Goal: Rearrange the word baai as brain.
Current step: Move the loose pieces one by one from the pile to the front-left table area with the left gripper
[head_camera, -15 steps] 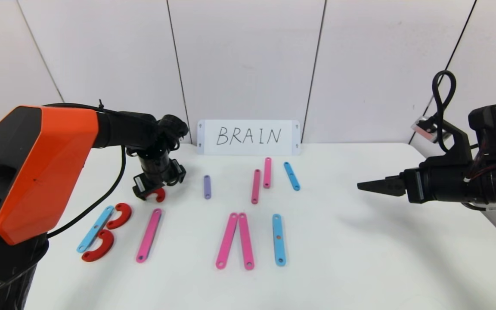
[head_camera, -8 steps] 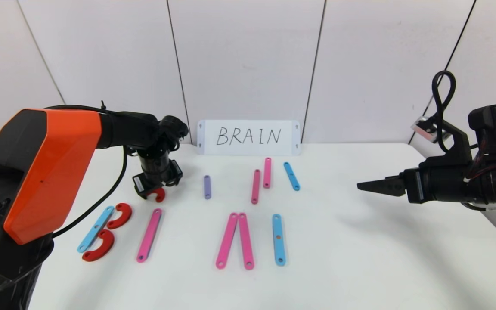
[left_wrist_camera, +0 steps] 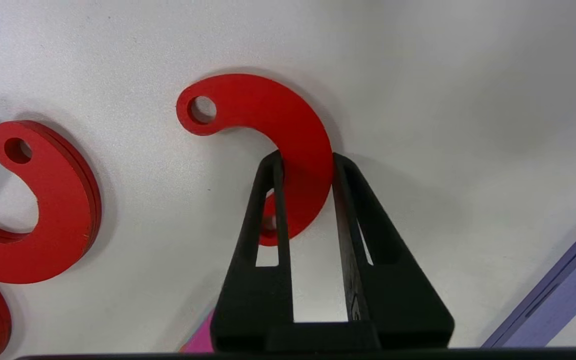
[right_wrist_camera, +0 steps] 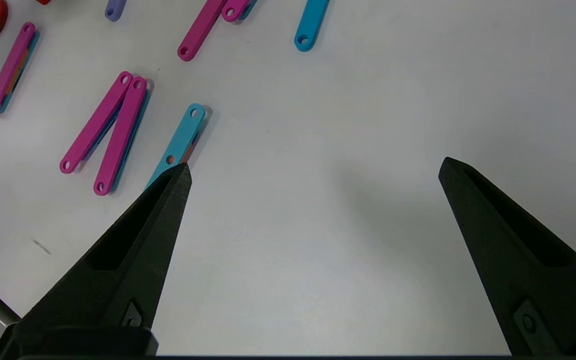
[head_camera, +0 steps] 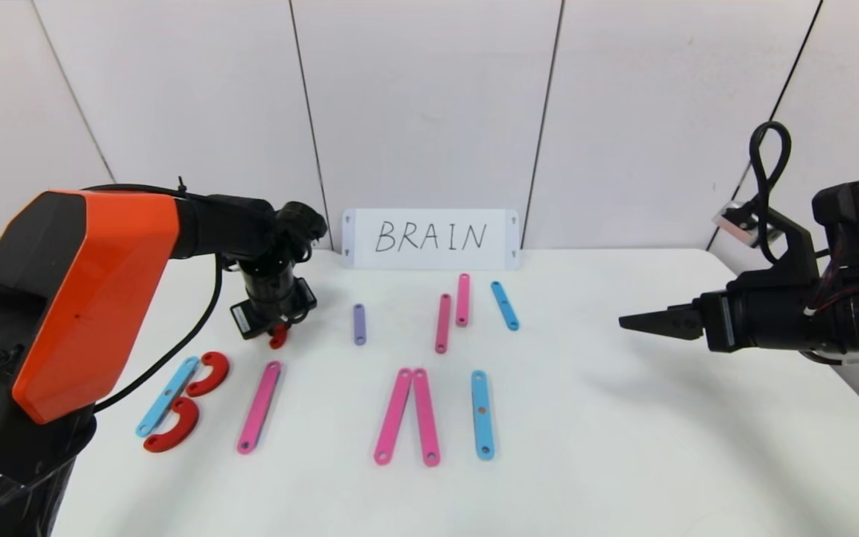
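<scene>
My left gripper (head_camera: 274, 330) hangs over the table's back left and is shut on a red half-ring curve (head_camera: 277, 340). In the left wrist view the fingers (left_wrist_camera: 273, 170) clamp the curve's band (left_wrist_camera: 278, 115) from both sides. In front of it lie a B of one blue strip (head_camera: 166, 395) and two red curves (head_camera: 209, 373), then a pink strip (head_camera: 259, 406), a pink pair (head_camera: 407, 426) and a blue strip (head_camera: 481, 414). A short purple strip (head_camera: 359, 323) lies behind them. My right gripper (head_camera: 634, 323) hovers open and empty at the right (right_wrist_camera: 315, 167).
The white card with handwritten BRAIN (head_camera: 430, 237) leans on the back wall. Two pink strips (head_camera: 443, 322) and a short blue strip (head_camera: 505, 304) lie in front of it. The table (head_camera: 661, 447) ends close on the right.
The left gripper has closed on the red half-ring, turning it slightly; less of the curve now shows below it, as a narrow sliver instead of a C. The right arm has not moved.
</scene>
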Robot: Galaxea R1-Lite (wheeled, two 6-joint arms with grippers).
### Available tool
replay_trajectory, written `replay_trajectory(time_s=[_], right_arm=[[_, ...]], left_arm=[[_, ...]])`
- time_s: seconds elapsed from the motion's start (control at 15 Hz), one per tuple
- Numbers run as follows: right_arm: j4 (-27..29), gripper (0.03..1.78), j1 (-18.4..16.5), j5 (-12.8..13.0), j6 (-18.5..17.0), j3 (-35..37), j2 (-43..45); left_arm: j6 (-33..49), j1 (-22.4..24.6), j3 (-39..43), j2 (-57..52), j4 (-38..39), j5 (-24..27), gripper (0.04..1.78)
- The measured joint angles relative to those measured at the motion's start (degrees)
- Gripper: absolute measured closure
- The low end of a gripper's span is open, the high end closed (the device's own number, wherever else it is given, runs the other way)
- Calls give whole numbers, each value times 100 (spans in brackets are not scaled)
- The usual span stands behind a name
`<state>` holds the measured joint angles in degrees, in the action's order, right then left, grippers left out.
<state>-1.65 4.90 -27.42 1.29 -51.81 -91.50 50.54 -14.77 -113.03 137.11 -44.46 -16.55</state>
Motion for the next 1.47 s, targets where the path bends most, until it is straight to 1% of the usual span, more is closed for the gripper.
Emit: replay_trajectory(time_s=[0.4,0.6,1.07,1.27,1.47], right_arm=[[2,8,24,0,0,5,0],[0,8,30,0,0,5,0],[0,8,61,9,-9,5,-4],[0,8,74,13,-13,5,-12],[0,8,79,18,-13,5,-26]], left_arm=[[-40,1,0,49,-7,-4,153],[-372,1,-1,-1,-2,20,153],[-1753,1,-15,-98,72,154,153],[-2492,-5,-22,-179,74,642,153],[-3145,-11,-22,-273,63,969,153]])
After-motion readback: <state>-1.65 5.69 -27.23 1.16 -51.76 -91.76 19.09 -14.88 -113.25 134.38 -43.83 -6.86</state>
